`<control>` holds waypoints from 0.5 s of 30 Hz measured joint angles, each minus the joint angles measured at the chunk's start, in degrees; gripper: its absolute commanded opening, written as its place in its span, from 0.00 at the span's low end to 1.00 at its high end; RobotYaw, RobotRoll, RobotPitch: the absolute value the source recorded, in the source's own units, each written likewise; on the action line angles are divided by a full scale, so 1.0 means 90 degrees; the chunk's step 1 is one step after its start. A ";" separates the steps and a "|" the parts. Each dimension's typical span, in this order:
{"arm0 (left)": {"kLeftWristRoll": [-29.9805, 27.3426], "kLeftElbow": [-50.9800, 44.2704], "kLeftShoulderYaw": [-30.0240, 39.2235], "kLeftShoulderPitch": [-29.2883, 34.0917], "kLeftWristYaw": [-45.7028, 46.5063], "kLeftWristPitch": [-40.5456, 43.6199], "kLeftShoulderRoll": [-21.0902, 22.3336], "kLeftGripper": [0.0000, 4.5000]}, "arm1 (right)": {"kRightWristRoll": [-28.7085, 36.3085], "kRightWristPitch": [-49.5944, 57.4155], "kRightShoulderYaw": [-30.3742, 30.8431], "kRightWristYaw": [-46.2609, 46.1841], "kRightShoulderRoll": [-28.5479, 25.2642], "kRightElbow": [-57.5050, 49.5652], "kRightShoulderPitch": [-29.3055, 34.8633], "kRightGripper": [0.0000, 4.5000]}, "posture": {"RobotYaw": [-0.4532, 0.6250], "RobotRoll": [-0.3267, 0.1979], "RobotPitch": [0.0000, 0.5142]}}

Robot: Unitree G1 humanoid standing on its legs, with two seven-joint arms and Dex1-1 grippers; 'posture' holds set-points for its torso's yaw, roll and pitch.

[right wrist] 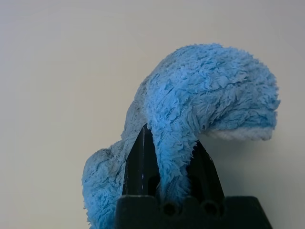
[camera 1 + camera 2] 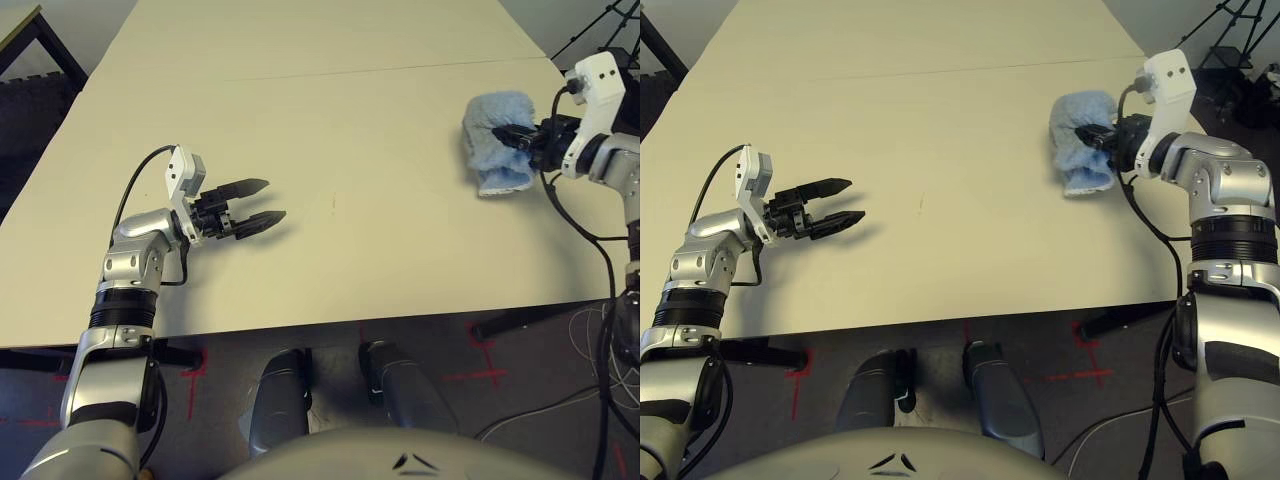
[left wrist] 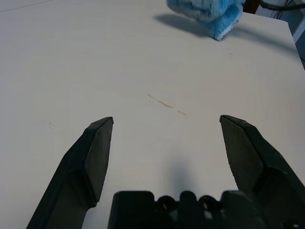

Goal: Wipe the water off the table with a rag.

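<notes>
Right gripper (image 2: 1098, 138) clenched on the blue terry rag (image 2: 1084, 165), over the tabletop's (image 2: 970, 240) right side. Water streak (image 3: 160, 102) lay leftward and robotward of it, mid-table, long axis running roughly away from robot; left gripper (image 2: 262, 205), spread and empty, was nearer.

pale table (image 2: 300, 130), thin seam (image 2: 400, 69), brownish water (image 3: 164, 104)

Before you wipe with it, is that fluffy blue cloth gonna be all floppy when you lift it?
Probably floppy: the light blue terry cloth rag folds and droops around the black right jaws pinching it. It looks light for its size, being only thin fabric. Its fluffy pile should grip well, so slipping seems unlikely.
</notes>
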 measured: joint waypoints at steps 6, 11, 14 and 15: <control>-0.0020 -0.0108 0.0076 0.0245 0.0074 0.0046 0.0052 1.00 | -0.0712 -0.1234 0.0343 -0.0238 0.0058 0.1466 -0.0112 0.04 | 0.25 0.62 0.26; -0.0050 -0.0420 0.0121 0.0364 0.0135 0.0122 0.0080 1.00 | -0.1047 -0.1984 0.0378 -0.0544 0.0098 0.2203 -0.0377 0.04 | 0.26 0.62 0.26; -0.0050 -0.0482 0.0132 0.0433 0.0205 0.0157 0.0092 1.00 | -0.1301 -0.2432 0.0406 -0.0782 0.0096 0.2495 -0.0422 0.12 | 0.25 0.62 0.25; -0.0050 -0.0493 0.0152 0.0437 0.0242 0.0155 0.0092 1.00 | -0.1359 -0.2539 0.0409 -0.0820 0.0096 0.2559 -0.0437 0.21 | 0.25 0.62 0.25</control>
